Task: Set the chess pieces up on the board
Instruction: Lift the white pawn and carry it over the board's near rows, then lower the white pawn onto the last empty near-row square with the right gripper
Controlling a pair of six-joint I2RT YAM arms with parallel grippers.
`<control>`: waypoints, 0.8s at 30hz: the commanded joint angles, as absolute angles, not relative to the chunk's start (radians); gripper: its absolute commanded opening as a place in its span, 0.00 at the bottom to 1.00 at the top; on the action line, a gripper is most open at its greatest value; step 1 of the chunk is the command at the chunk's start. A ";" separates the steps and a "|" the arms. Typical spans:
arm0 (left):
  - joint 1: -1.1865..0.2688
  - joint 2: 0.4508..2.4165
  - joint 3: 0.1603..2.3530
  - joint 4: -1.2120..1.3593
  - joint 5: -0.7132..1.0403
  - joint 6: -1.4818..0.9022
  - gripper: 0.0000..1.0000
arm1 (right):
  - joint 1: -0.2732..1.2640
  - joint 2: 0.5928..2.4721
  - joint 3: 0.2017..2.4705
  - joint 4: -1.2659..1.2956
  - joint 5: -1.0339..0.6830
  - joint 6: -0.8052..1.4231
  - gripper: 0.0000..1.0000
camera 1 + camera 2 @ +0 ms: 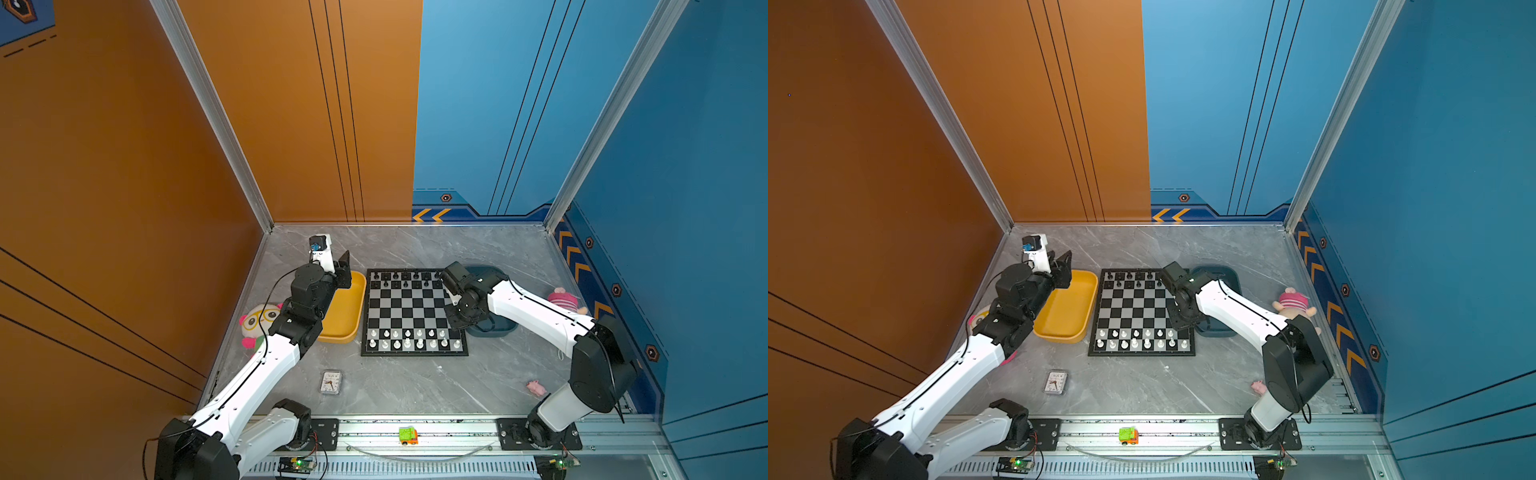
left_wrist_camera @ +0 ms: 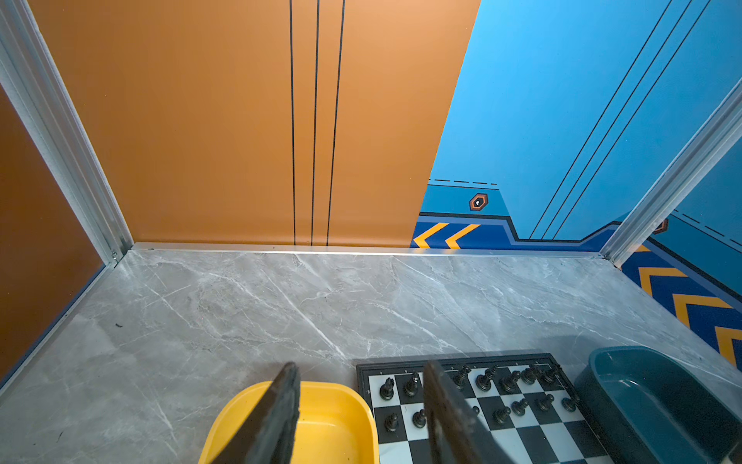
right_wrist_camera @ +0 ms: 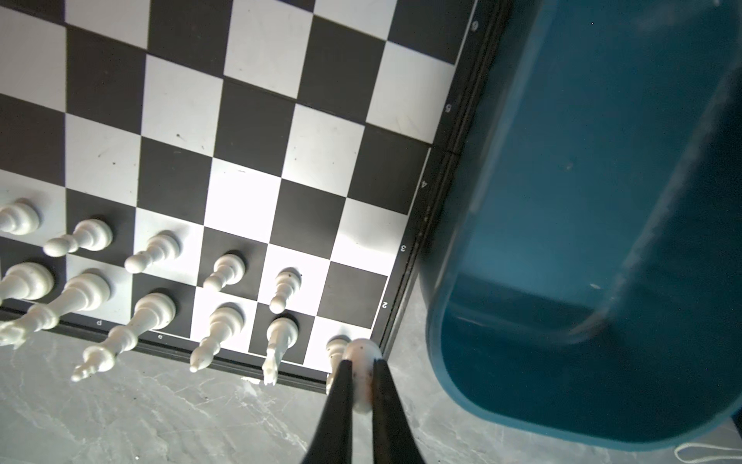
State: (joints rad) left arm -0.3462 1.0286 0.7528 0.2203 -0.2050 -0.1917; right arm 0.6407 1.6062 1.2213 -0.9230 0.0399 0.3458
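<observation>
The board lies mid-table, and both top views show it. Black chess pieces fill its two far rows and white chess pieces its two near rows. My right gripper is shut on a small white piece, held over the board's near right corner. One dark square in the white pawn row stands bare. My left gripper is open and holds nothing. It hovers over the far end of the yellow tray.
A dark teal tray lies under my right arm beside the board. A white-faced plush lies at the left and a pink plush at the right. A clock and a pink pig lie near the front.
</observation>
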 commanded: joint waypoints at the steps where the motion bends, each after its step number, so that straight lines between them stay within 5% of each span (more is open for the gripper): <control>1: -0.343 1.009 0.738 0.222 -0.188 -0.201 0.51 | 0.656 1.620 1.203 -0.909 0.021 0.375 0.00; 24: -0.347 1.012 0.739 0.222 -0.193 -0.201 0.51 | 0.670 1.714 1.148 -0.835 0.017 0.386 0.00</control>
State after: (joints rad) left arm -0.3462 1.0225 0.7528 0.2203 -0.2047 -0.1917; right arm 0.6685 1.6882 1.1614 -0.8478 0.0181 0.3721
